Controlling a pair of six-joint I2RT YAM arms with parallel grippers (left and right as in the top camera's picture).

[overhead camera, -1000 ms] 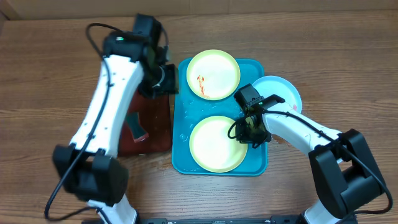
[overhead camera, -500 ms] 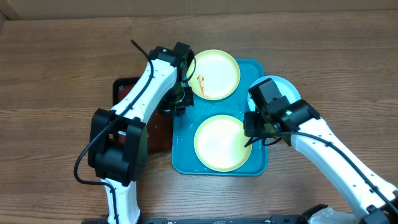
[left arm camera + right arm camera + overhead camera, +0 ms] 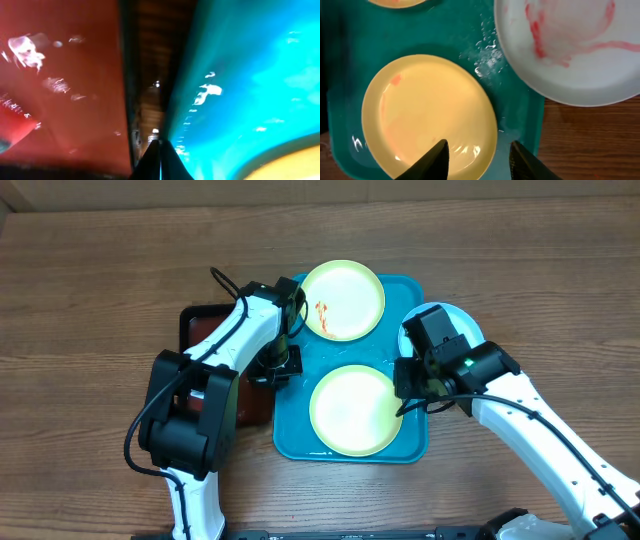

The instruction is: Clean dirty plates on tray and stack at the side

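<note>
The turquoise tray [image 3: 292, 420] holds two yellow-green plates. The far one [image 3: 343, 300] has a red smear. The near one [image 3: 350, 410] looks almost free of sauce and shows in the right wrist view [image 3: 430, 110]. The light-blue plate [image 3: 462, 328] lies at the tray's right edge, partly under my right arm, with red smears [image 3: 570, 45]. My right gripper [image 3: 405, 395] is open, its fingers [image 3: 477, 160] above the near plate's right rim. My left gripper [image 3: 280, 367] is shut and empty, its tips [image 3: 160, 160] in the gap beside the tray's left rim [image 3: 240, 75].
A black-rimmed red-brown tray [image 3: 197, 330] lies just left of the turquoise tray, mostly under my left arm; it also shows in the left wrist view [image 3: 65, 85]. Bare wooden table [image 3: 540, 260] surrounds both trays.
My left arm swung from the back left to the turquoise tray's left edge, then slid a little nearer. My right gripper rose above the near plate's right rim and is still moving.
</note>
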